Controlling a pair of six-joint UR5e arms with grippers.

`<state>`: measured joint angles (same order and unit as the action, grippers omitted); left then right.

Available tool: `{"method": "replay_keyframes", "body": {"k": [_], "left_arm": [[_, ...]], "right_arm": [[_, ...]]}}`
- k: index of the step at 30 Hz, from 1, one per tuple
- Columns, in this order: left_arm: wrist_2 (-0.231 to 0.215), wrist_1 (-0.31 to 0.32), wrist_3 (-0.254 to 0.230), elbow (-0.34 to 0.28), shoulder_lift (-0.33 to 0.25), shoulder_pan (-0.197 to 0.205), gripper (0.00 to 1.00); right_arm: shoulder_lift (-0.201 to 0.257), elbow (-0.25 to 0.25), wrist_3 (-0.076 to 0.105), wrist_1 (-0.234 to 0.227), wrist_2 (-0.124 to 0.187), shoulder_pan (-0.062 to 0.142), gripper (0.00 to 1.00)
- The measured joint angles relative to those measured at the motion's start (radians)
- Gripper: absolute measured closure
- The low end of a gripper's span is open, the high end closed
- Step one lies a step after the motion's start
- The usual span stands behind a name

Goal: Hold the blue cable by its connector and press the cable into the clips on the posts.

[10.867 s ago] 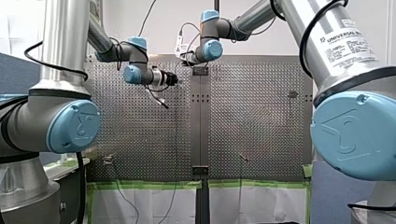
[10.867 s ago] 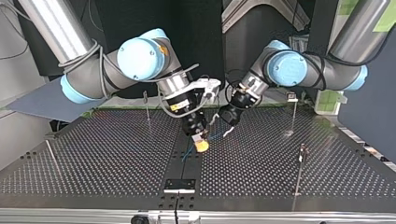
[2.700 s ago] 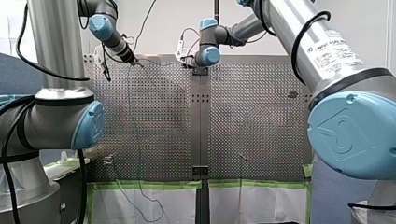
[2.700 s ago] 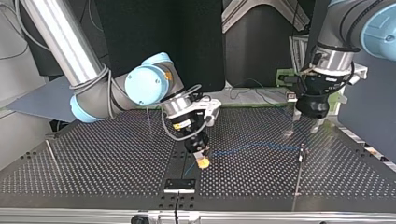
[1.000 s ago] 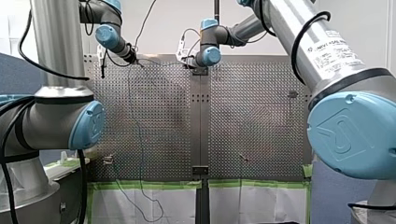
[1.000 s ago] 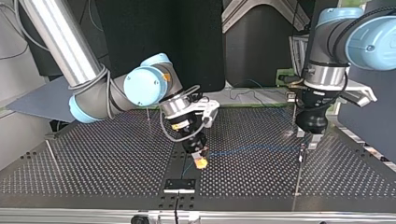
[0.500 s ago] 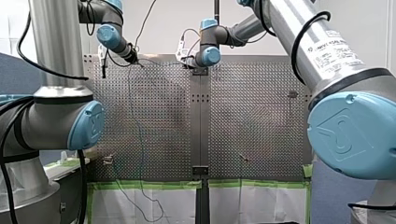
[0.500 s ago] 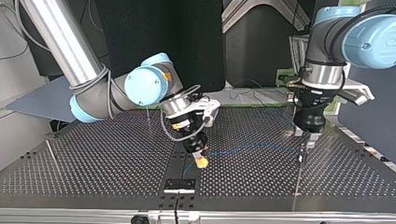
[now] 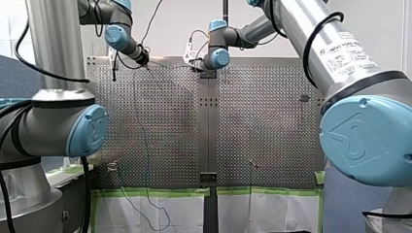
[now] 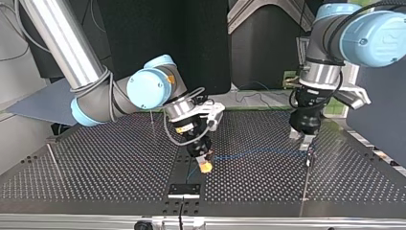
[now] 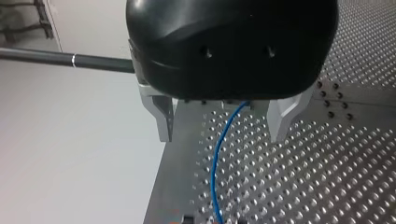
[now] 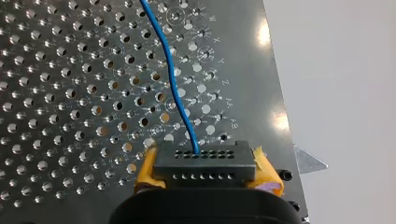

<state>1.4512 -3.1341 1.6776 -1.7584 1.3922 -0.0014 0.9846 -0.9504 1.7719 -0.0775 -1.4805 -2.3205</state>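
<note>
Now pinches the plug point(image 12: 204, 163) in the right gripper point(image 10: 206, 163) and pulls the wide-open left gripper point(image 11: 223, 126), blue wire point(image 11: 215, 163) loose between, back from the post point(image 10: 307, 182), so maybe clipped.

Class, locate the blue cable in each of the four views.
Front view: cable, thin line down the table's left half.
Top view: from the yellow pads toward a post.
Left wrist view: between the open fingers.
Right wrist view: leaving the connector.
Shared landmark: the perforated table.
</note>
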Motion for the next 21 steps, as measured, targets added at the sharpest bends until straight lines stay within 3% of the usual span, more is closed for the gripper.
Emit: {"method": "replay_keyframes", "body": {"k": [9, 21], "left_arm": [[0.002, 0.014, -0.006, 0.025, 0.048, -0.026, 0.00], [0.083, 0.073, -0.014, 0.117, 0.141, -0.077, 0.00]], "right_arm": [[-0.001, 0.000, -0.001, -0.001, -0.001, 0.000, 1.00], [-0.002, 0.000, -0.004, -0.002, -0.003, 0.005, 1.00]]}}
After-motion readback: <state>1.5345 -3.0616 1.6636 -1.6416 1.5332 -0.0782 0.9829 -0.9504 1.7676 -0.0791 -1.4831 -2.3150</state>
